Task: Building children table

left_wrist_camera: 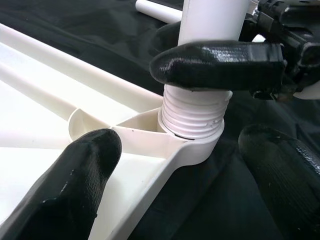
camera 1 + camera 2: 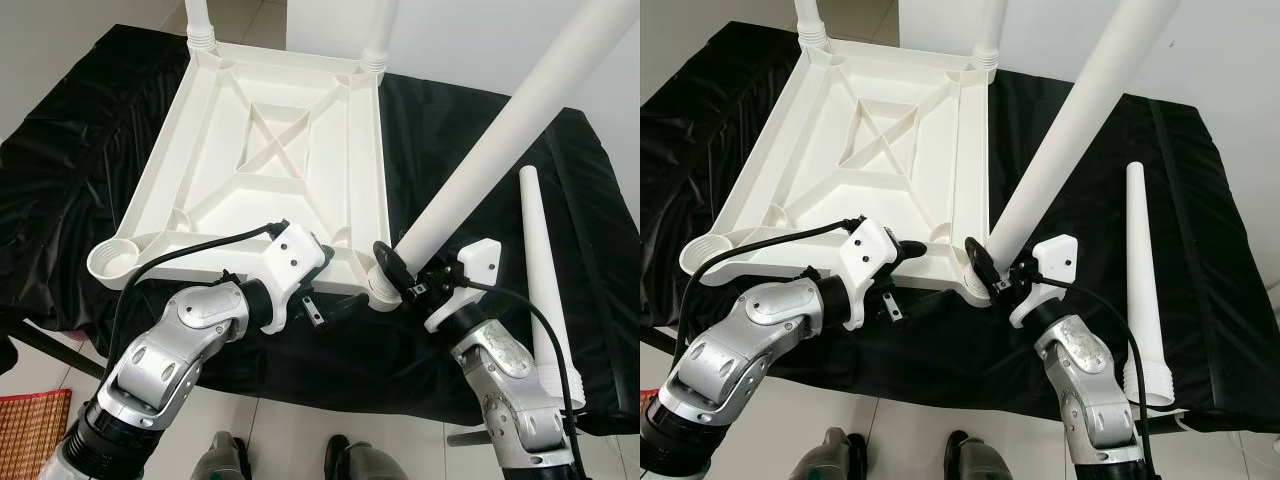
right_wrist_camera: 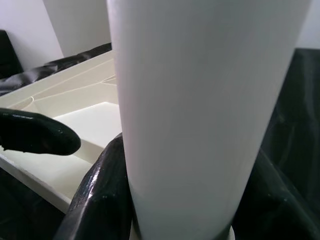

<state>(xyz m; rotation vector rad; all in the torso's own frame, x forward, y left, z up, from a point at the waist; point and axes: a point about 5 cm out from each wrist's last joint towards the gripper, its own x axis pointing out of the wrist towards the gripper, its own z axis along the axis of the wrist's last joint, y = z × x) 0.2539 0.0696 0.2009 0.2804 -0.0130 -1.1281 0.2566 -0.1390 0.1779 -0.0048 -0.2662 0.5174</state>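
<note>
A white plastic table top (image 2: 270, 140) lies upside down on a black cloth, with two legs standing in its far corners. My right gripper (image 2: 395, 268) is shut on a third white leg (image 2: 500, 140), low on the shaft. The leg leans up to the right, and its threaded end (image 1: 195, 117) sits in the near right corner socket. My left gripper (image 2: 318, 305) is open at the table's near rim beside that socket. One of its fingers (image 1: 75, 190) is over the frame and the other is over the cloth. The near left socket (image 2: 113, 260) is empty.
A fourth loose leg (image 2: 540, 290) lies on the black cloth (image 2: 600, 220) to the right of my right arm. The cloth's front edge hangs just before my body. A red mat (image 2: 30, 430) lies on the tiled floor at lower left.
</note>
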